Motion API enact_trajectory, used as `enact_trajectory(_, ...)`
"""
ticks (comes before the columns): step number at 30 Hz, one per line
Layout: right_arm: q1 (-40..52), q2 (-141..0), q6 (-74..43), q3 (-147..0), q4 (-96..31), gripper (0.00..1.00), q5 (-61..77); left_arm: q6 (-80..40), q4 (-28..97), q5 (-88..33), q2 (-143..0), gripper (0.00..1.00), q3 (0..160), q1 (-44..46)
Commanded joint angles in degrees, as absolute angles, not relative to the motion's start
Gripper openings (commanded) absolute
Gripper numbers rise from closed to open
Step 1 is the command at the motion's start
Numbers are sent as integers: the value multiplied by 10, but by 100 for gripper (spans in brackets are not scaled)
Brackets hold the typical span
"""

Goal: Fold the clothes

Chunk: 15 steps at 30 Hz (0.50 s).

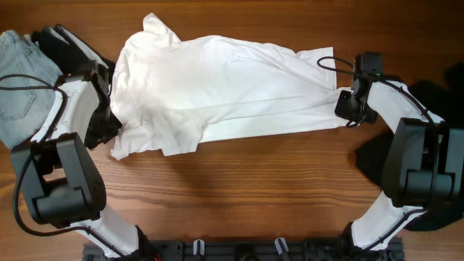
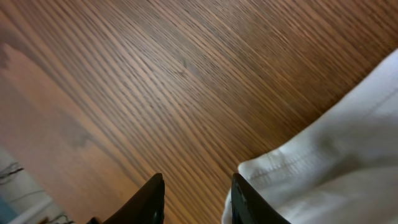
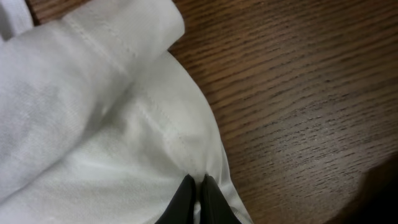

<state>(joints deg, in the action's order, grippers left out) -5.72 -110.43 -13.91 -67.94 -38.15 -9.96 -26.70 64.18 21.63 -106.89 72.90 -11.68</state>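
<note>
A white shirt lies spread across the wooden table, caught between two robot arms at work on a folding job. The right gripper has its fingers pressed together on a pinch of the hem, with cloth bunching just ahead of the tips and bare wood off to their outer side. That looks like an anchor hold at that end of the garment, ready to lift or drag it. The left gripper stands with its fingers apart and holds nothing. Wood shows in the gap, and a stitched edge of the shirt lies against its inner finger, apparently lined up for a matching pinch at the far end. The shirt's front print cannot be seen from above, and a rumpled flap close to the left gripper hides what lies beneath. Behind that arm sit jeans, cut off by the frame. Outside the right arm is a black garment, partly hidden by the arm, its shape hard to read.
</note>
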Motion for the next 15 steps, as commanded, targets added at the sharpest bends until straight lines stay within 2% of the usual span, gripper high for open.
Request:
enact_trajectory(1, -61, -1112, -150, -669, -385, 4, -126, -233, 645, 145, -1045, 34, 755, -104)
enact_trajectory(4, -61, -1112, -150, -669, -385, 5, -120, -206, 631, 65, -990, 35, 776, -58)
enact_trajectory(5, -61, -1112, -150, -669, -385, 5, -120, -179, 615, 18, -976, 42, 776, -31)
enact_trajectory(6, -61, -1112, -150, -669, -385, 5, -120, -180, 607, 13, -974, 55, 776, -1)
enact_trajectory(7, -61, -1112, -150, -669, -385, 5, -120, -180, 606, 13, -978, 61, 775, 13)
enact_trajectory(10, -61, -1112, -150, -669, -386, 5, -120, -186, 608, -1, -1015, 63, 769, 58)
enact_trajectory(15, -61, -1112, -150, -669, -386, 5, -120, -186, 600, -2, -1094, 62, 767, 76)
